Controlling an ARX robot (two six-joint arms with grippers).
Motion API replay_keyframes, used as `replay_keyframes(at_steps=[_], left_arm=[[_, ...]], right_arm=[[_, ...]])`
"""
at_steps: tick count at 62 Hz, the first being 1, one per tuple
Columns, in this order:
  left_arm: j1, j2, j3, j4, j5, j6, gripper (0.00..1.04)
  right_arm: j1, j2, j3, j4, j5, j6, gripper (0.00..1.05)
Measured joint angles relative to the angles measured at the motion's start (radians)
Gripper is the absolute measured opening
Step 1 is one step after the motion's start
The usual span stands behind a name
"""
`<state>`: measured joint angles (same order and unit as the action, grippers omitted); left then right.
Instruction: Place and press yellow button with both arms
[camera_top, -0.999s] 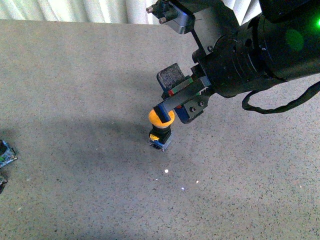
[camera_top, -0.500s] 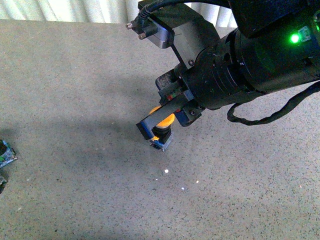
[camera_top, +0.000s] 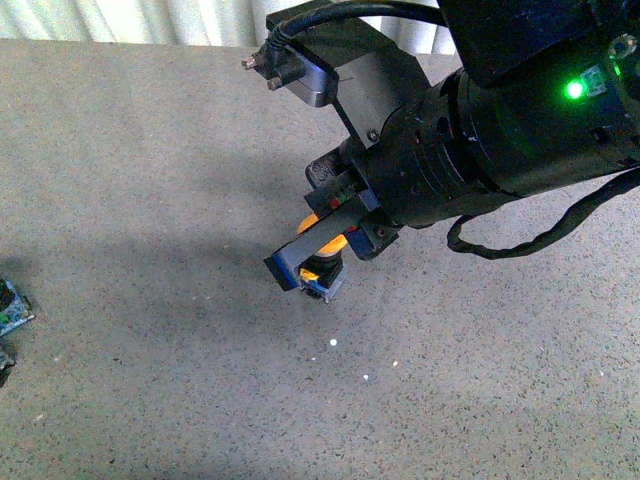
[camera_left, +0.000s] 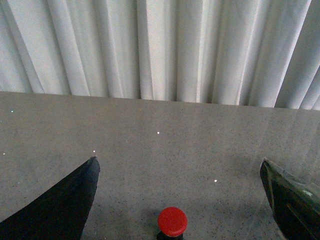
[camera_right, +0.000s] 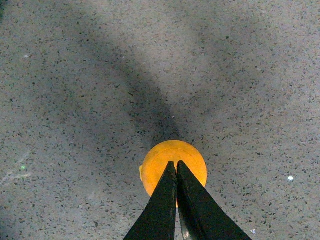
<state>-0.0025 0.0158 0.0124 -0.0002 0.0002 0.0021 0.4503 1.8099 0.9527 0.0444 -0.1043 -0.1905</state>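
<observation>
The yellow button (camera_top: 328, 244) stands upright on the grey speckled floor, its cap half hidden behind my right gripper (camera_top: 284, 269). That gripper is shut, and its blue-tipped fingers slant down across the cap and end just past it at the lower left. In the right wrist view the yellow button (camera_right: 173, 167) shows from above, with the shut right gripper (camera_right: 176, 163) over the cap's middle. I cannot tell whether they touch. My left gripper (camera_left: 178, 161) is open, with nothing held between its dark fingers (camera_left: 65, 200).
A red button (camera_left: 172, 221) stands on the floor between the left fingers, close to the camera. White curtains (camera_left: 160, 47) hang along the floor's far edge. A small blue-green part (camera_top: 10, 308) shows at the left edge of the front view.
My right arm has swung left and lower. The shut gripper tip slid from the top of the yellow cap to past its lower-left side. The button has stayed in place.
</observation>
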Motion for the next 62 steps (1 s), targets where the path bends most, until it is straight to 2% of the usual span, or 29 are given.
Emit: replay_keyframes(at_steps=[62], left_arm=[[0.000, 0.000, 0.000, 0.000, 0.000, 0.000, 0.96]], right_arm=[[-0.008, 0.057, 0.030, -0.039, -0.013, 0.008, 0.01]])
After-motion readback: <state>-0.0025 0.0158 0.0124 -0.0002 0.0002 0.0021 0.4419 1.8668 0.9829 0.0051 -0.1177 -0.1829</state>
